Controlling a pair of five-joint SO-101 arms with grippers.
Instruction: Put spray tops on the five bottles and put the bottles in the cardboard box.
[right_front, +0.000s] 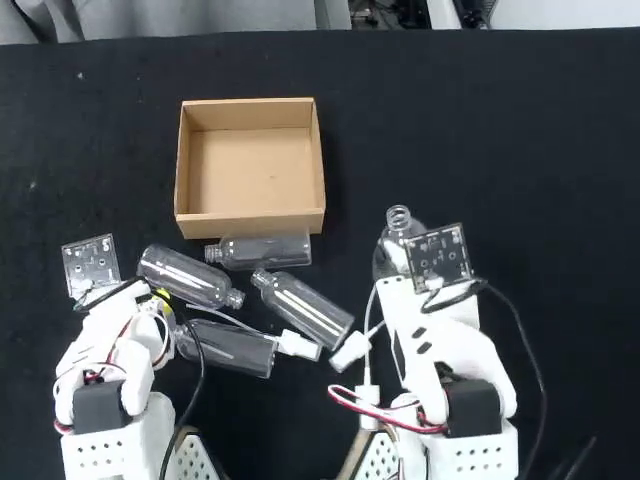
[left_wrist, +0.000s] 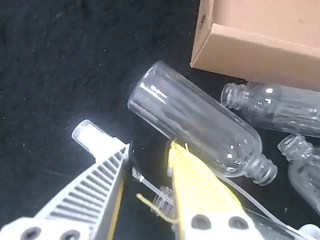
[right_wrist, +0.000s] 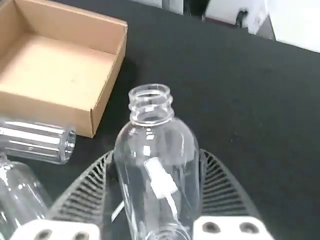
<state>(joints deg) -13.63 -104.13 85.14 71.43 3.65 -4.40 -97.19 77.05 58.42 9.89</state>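
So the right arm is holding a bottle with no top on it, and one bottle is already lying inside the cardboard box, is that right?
Not quite: the cardboard box has no bottle in it yet, as the high view shows. The rest holds: the right gripper grips a bottle whose neck is open, with no top on it.

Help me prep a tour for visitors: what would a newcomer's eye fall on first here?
Most likely the upright bottle, its neck open with no spray top, clamped in the right gripper near the box's front corner. Next come the empty cardboard box and the clear bottles lying on their sides between it and the two arms.
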